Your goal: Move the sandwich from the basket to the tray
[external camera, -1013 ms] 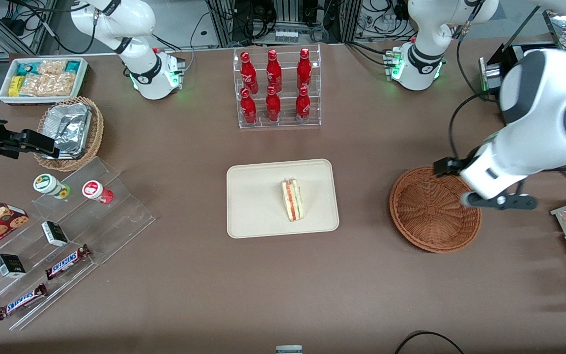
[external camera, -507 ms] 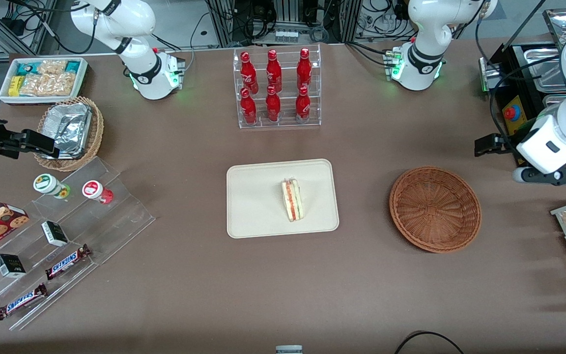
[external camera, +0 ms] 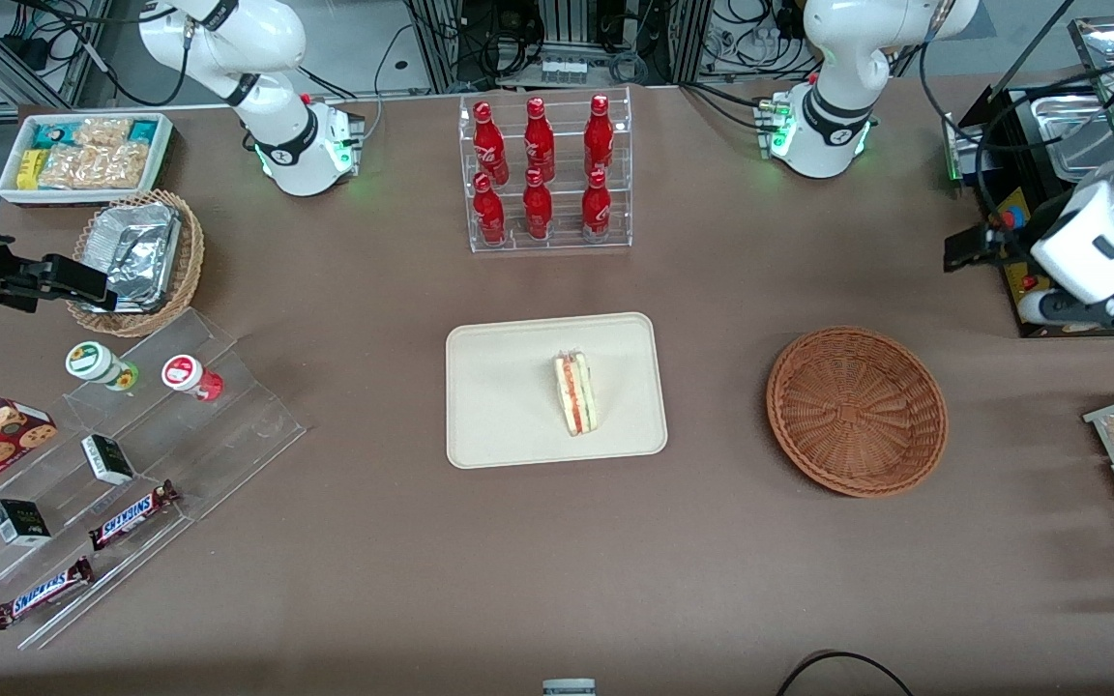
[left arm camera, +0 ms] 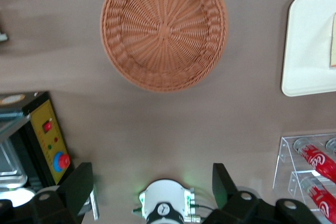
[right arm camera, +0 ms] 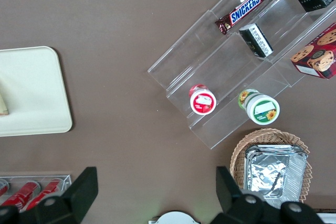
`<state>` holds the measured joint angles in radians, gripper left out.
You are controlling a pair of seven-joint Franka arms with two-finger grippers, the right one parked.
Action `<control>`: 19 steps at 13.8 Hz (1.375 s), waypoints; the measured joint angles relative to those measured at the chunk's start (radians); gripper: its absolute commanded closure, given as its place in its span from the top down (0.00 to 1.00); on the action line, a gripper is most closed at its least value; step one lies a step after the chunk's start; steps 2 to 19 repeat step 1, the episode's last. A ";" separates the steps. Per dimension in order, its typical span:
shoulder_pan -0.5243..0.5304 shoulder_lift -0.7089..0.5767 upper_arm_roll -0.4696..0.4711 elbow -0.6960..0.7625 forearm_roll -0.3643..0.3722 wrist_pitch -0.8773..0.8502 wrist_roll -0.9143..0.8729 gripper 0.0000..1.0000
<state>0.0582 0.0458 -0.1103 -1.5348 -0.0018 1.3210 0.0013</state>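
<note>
The left arm's claw (left arm camera: 152,190) hangs empty with its two dark fingers (left arm camera: 79,184) spread wide apart, high above the brown worktop (external camera: 344,541) at the working arm's end, farther from the front camera than the round, shallow reddish-brown wicker basket (external camera: 856,411). The basket holds nothing. Taking the basket as landmark, the flat cream-beige rectangular tray (external camera: 509,406) with rounded corners lies well apart from it toward the parked arm's end. The small triangular sandwich (external camera: 575,392) of pale bread with red and green filling lies on the tray, in the half nearer the basket.
</note>
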 measured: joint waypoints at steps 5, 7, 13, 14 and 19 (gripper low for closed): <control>0.000 -0.013 0.013 0.000 0.000 -0.013 0.000 1.00; 0.000 -0.013 0.013 0.000 0.000 -0.013 0.000 1.00; 0.000 -0.013 0.013 0.000 0.000 -0.013 0.000 1.00; 0.000 -0.013 0.013 0.000 0.000 -0.013 0.000 1.00; 0.000 -0.013 0.013 0.000 0.000 -0.013 0.000 1.00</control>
